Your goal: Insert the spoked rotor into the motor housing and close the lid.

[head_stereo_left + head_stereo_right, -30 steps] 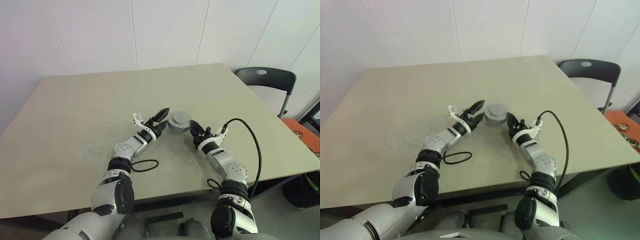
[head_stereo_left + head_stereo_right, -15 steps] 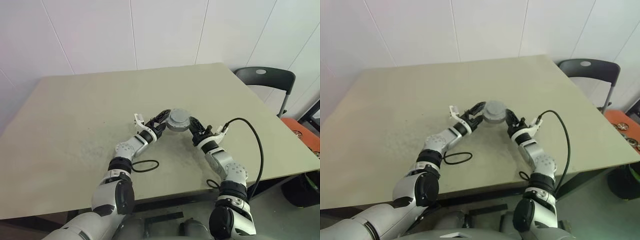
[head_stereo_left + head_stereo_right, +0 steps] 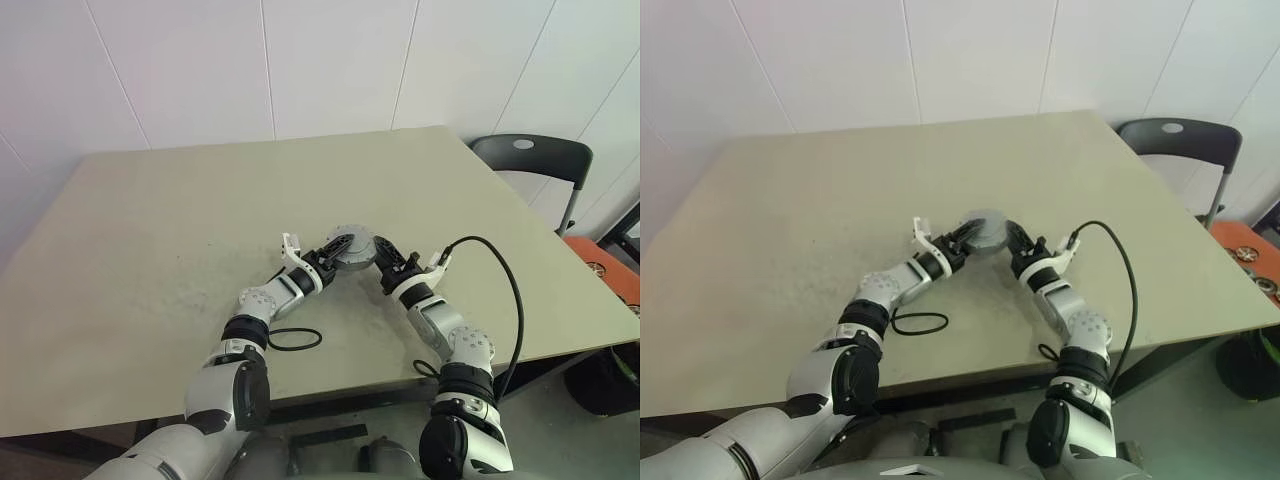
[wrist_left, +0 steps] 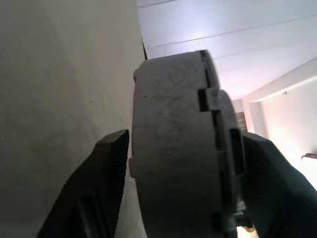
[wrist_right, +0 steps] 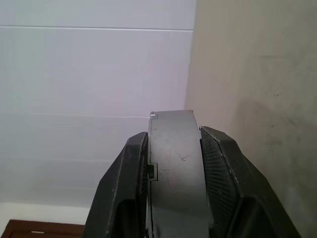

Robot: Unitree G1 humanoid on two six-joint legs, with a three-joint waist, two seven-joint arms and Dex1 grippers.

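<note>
Eye views: both end effectors pinch the motor housing (image 5: 173, 163) above the table (image 3: 150, 250).

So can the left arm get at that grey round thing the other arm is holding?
Probably yes: the left fingers already sit on either side of the grey round part, with nothing between.

the left gripper (image 3: 333, 254), wide open and just beside the round grey metal motor housing (image 3: 353, 247) a second ago, has moved in and closed its black fingers (image 4: 99, 183) on the housing's two flat faces. the housing is now between both grippers.
</note>
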